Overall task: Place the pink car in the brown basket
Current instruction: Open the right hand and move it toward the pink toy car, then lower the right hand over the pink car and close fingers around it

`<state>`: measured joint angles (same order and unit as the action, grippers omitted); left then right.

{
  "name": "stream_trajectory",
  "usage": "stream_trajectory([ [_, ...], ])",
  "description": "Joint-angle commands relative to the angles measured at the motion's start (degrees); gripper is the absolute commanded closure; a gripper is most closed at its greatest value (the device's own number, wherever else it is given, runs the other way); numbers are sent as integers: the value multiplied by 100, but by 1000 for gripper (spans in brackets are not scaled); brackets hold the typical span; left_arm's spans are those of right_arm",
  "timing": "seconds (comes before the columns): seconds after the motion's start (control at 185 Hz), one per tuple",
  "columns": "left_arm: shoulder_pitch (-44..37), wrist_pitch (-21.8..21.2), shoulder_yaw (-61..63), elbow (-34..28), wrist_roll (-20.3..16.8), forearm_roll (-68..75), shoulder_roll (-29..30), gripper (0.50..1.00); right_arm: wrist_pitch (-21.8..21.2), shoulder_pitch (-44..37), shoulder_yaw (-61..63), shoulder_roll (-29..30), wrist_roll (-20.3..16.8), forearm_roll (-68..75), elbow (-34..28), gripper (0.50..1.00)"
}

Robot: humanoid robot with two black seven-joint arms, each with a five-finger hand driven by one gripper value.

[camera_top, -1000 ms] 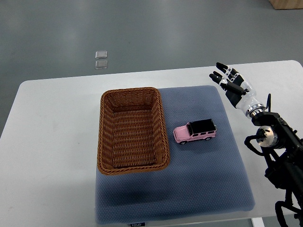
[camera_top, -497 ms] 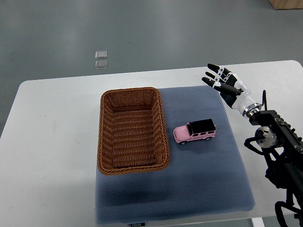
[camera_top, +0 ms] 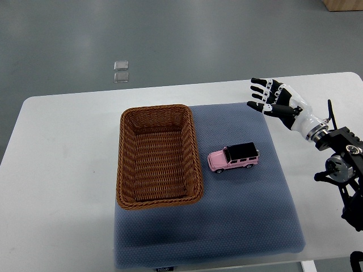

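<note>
A small pink car (camera_top: 233,157) with a black roof sits just right of centre on a dimpled blue-grey mat (camera_top: 244,215), close beside the right wall of a rectangular woven brown basket (camera_top: 123,164) with nothing in it. The mat covers the middle of a smooth white table (camera_top: 62,170) with rounded corners. At the upper right the right hand (camera_top: 277,102), black and white with jointed fingers, hangs spread and holding nothing above the mat's far right corner, well apart from the car.

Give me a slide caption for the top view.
Right hand open above the mat, pink car waiting beside the empty brown basket.
</note>
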<state>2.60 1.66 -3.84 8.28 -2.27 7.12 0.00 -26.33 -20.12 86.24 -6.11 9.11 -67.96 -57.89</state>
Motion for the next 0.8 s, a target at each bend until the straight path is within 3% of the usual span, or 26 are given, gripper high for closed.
stream_trajectory([
  [0.0, 4, 1, -2, 16, -1, 8, 0, 500, -101, 88, -28, -180, 91, -393, -214, 589],
  [0.238, 4, 1, -11, 16, -1, 8, 0, 500, -145, 237, -28, -329, 214, -1404, -636, 589],
  [0.405, 4, 1, -11, 16, -1, 0, 0, 500, -154, 386, -28, -320, 644, -2361, -899, 589],
  [0.795, 4, 1, -20, 33, -1, 8, 0, 500, -171, 808, -125, -399, 1049, -3583, -1480, 589],
])
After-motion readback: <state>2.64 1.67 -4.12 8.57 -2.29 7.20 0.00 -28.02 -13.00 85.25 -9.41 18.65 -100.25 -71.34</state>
